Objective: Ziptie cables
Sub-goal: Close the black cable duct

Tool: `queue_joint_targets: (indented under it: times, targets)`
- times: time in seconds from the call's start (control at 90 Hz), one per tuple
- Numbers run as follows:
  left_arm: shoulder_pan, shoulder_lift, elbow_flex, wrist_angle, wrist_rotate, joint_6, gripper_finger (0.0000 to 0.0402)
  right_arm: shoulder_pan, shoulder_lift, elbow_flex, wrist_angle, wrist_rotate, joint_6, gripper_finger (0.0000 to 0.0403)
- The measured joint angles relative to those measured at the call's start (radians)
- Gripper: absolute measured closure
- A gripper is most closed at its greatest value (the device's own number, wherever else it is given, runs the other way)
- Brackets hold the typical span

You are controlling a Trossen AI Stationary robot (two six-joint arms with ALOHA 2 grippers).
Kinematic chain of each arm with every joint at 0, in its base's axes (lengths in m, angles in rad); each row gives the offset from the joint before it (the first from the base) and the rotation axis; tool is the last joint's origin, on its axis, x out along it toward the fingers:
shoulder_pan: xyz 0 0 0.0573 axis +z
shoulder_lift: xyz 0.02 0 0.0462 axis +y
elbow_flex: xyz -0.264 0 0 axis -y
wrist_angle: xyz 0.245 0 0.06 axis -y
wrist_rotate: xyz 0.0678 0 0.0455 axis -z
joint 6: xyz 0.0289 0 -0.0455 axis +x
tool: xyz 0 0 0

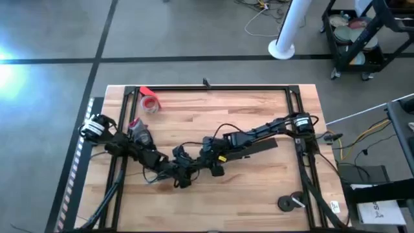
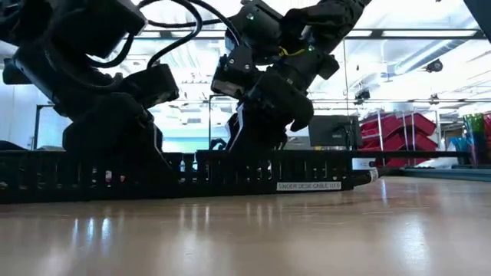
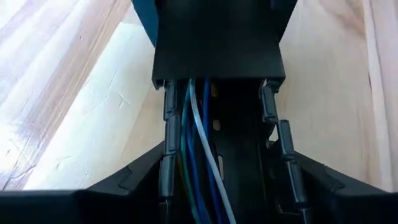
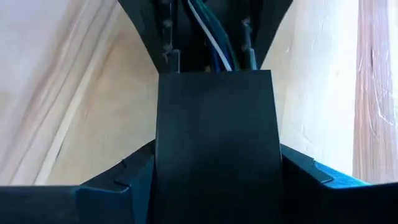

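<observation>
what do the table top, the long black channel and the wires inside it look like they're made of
The pale plank table top looks like wood with a smooth, slightly glossy finish: grain lines show, and the low view shows reflections. The long black slotted channel looks like matte moulded plastic, with regular slots and tabs along its walls. The thin blue, green and white cables seem plastic-insulated, smooth with a slight sheen; what is inside them cannot be seen.

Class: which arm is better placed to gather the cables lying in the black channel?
Probably left. The left pincer has the thin blue, white and green cables straight ahead in the slotted black plastic channel; the right pincer faces mostly a flat black cover.
</observation>
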Motion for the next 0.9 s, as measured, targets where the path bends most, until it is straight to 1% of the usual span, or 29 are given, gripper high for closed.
queue_joint_targets:
  times: [0.1,0.233,0.433,0.544,0.667,0.744,0.9]
  targets:
    - [0.002,0.001,0.017,-0.010,-0.001,0.037,0.0175,0.002,0.000,0.000,0.000,0.013,0.010,0.0181]
    - [0.009,0.002,0.039,-0.024,0.002,0.099,0.0174,0.003,0.000,0.007,-0.009,0.005,0.014,0.0169]
    - [0.027,0.004,0.049,-0.018,0.001,0.115,0.0174,0.003,0.002,0.022,-0.001,0.012,0.026,0.0177]
    - [0.030,0.004,0.048,-0.011,0.007,0.099,0.0174,0.003,-0.001,0.037,-0.033,0.010,-0.012,0.0179]
    - [0.032,0.000,0.047,-0.010,0.005,0.064,0.0168,-0.001,-0.016,0.071,-0.124,0.012,-0.045,0.0164]
    - [0.034,-0.002,0.046,-0.001,0.030,0.051,0.0166,-0.003,-0.021,0.084,-0.162,0.008,-0.056,0.0152]
    - [0.035,-0.001,0.044,-0.007,0.084,0.052,0.0162,-0.003,-0.027,0.093,-0.163,-0.003,-0.070,0.0128]
